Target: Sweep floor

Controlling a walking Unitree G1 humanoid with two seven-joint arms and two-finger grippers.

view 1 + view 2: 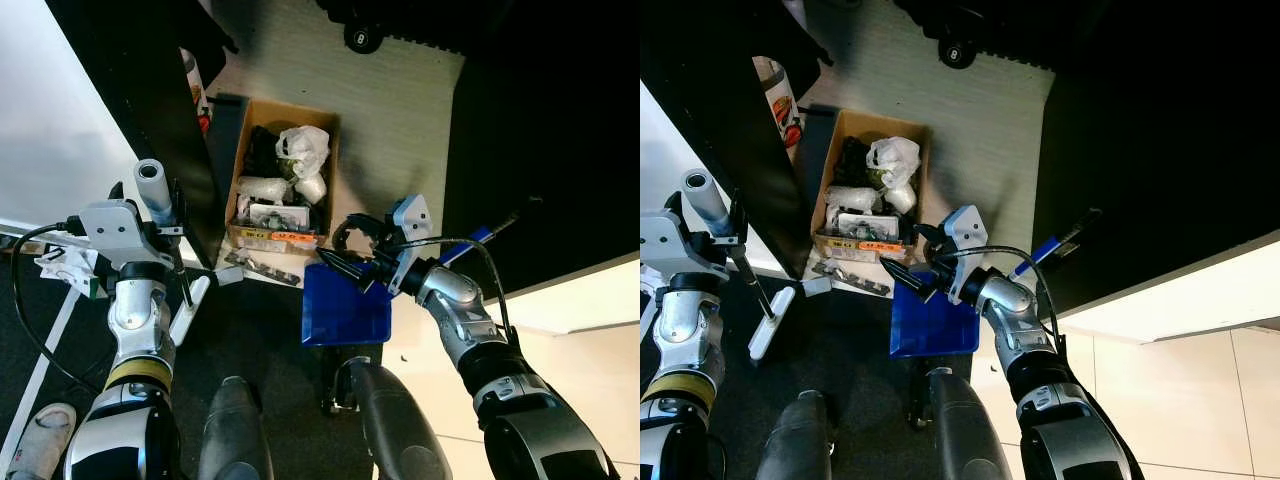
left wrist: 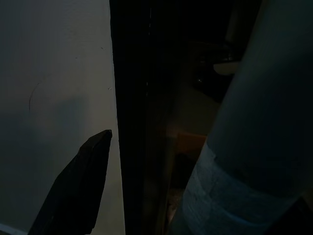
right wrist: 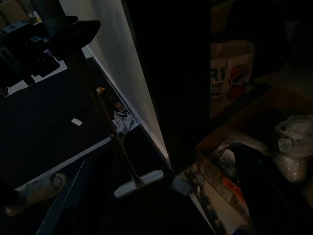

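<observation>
The left claw (image 1: 150, 215) sits high on the left, closed around the pale grey handle (image 1: 153, 190) of a broom; in the left wrist view that handle (image 2: 254, 127) runs close along the camera, with one black finger (image 2: 80, 186) showing against a white wall. From the grip a thin shaft slants down to the flat white broom head (image 1: 772, 322), which rests on the dark floor (image 1: 250, 330) near the robot's feet, just left of a cardboard box (image 1: 283, 175). The right wrist view shows the same head (image 3: 139, 182) lying flat on the dark floor at the foot of its shaft.

The right claw (image 1: 345, 262) reaches in from the right and is open above the far edge of a blue dustpan (image 1: 345, 305) — its black fingers are spread and empty, and the pan lies on the floor just near of the box. A blue-and-black handle (image 1: 1055, 245) sticks out to the right behind the wrist.

The box is open and full of clutter, including a crumpled white plastic bag (image 1: 303, 148). Beyond it lies a pale ribbed mat (image 1: 400, 90). A pale shoe (image 1: 38, 435) sits at the near left — whose it is cannot be told.
</observation>
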